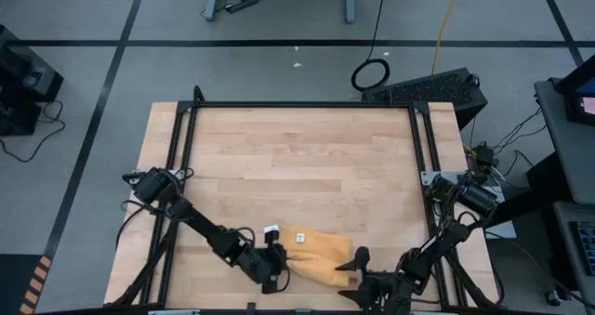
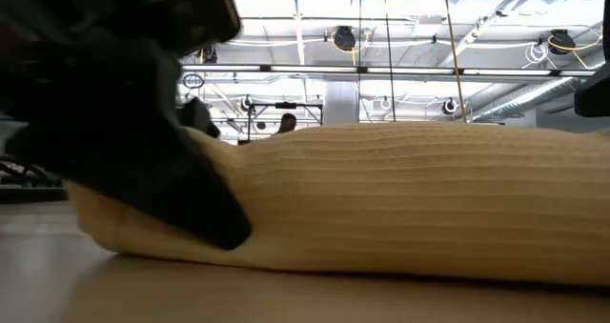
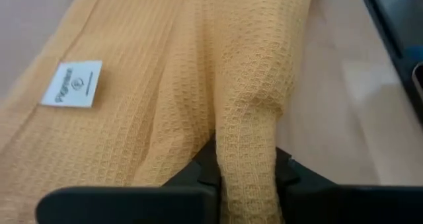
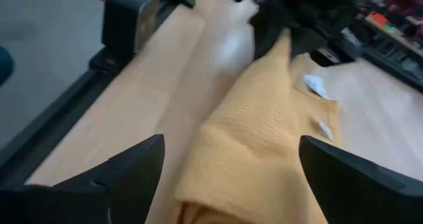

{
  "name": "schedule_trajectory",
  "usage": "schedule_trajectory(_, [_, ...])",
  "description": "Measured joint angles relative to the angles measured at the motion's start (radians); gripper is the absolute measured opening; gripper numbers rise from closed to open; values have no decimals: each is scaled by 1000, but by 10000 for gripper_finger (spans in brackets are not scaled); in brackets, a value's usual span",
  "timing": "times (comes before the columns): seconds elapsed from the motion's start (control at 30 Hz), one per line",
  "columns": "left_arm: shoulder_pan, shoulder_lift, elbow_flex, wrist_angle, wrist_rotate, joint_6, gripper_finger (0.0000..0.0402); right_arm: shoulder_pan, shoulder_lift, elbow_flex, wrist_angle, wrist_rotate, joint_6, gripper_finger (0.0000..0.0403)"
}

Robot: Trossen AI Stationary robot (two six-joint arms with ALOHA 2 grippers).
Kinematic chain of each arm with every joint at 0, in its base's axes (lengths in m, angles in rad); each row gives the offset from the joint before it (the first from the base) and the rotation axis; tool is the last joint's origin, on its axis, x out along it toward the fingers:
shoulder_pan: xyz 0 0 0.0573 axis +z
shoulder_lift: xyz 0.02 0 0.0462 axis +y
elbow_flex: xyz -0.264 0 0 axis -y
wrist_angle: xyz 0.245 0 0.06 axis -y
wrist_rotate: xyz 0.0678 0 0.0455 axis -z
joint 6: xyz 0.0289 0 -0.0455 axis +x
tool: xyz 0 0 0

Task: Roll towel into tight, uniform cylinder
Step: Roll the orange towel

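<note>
The towel [image 1: 314, 250] lies bunched near the front edge of the tabletop [image 1: 297, 157], between both grippers. The left gripper [image 3: 246, 174] is pinched tight on a raised fold at the towel's left end. The right gripper [image 4: 228, 168] stands wide apart at its right end, holding nothing.
</note>
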State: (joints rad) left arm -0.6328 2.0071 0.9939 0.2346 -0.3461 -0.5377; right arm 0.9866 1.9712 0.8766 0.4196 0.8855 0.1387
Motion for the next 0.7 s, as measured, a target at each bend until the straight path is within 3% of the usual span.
schedule_trajectory(0.33, [106, -31, -1, -1, 232, -71, 40, -3, 5, 1, -38, 7, 88, 337])
schedule_trajectory(0.57, [149, -35, -1, -7, 276, -112, 40, -15, 5, 1, -147, 34, 301, 331])
schedule_trajectory(0.7, [156, -35, -1, -7, 281, -115, 39, -29, 5, 1, -169, 38, 416, 294])
